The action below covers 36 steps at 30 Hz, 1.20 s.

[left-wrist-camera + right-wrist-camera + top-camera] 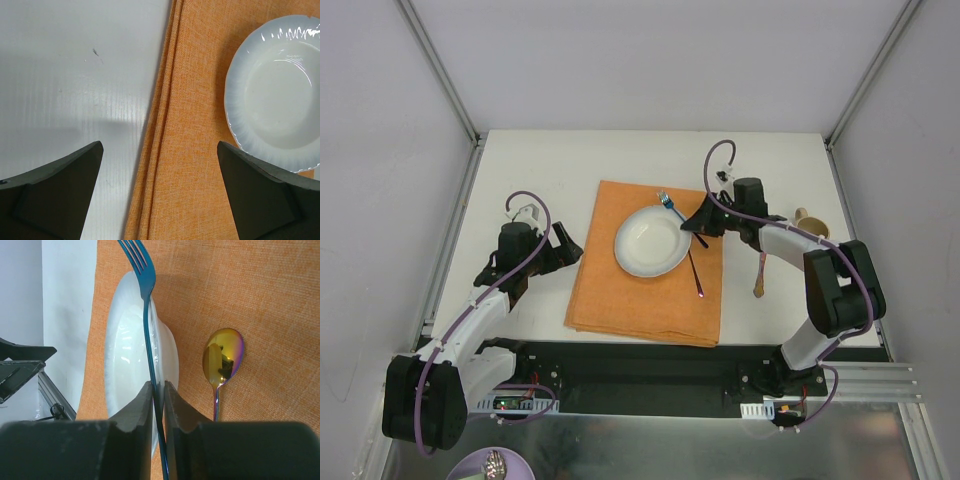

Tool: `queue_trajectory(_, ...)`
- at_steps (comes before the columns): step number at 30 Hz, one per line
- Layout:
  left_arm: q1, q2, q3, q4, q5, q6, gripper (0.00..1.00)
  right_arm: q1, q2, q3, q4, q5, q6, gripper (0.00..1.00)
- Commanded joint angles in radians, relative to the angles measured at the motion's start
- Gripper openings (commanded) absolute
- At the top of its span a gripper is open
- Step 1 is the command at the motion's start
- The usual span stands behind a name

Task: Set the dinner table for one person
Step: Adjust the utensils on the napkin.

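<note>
Right wrist: right pincer (158, 390) pinches fork (145, 285) handle at lower centre, probably to clear plate (117, 355); left pincer (160, 145) fully open, empty.

L end effector (160, 145) wide, R (158, 386) clamped

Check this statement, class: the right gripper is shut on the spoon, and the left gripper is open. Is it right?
Not quite. The right gripper is shut on the blue fork, not the spoon, which lies free on the orange placemat; the right wrist view shows it. The left gripper is open, as stated.
</note>
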Motion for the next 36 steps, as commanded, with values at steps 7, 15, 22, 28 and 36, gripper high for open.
queue_trajectory(7,-0.011,-0.004,0.001,0.003,0.001,0.009,0.99,-0.042,-0.009,0.051,-0.025,0.027,-0.043,0.01)
queue_trajectory(15,-0.011,0.002,0.001,0.003,0.001,0.009,0.99,-0.042,0.094,0.082,-0.151,0.084,-0.087,0.01)
queue_trajectory(22,-0.01,0.011,0.004,0.003,0.004,0.009,0.99,-0.041,0.115,0.073,-0.18,0.105,-0.103,0.13)
queue_trajectory(28,-0.011,0.013,0.005,0.003,0.004,0.009,0.99,-0.041,0.12,0.073,-0.183,0.112,-0.112,0.15)
queue_trajectory(36,-0.011,0.016,0.002,0.003,0.005,0.009,0.99,-0.042,0.129,0.091,-0.229,0.141,-0.147,0.27)
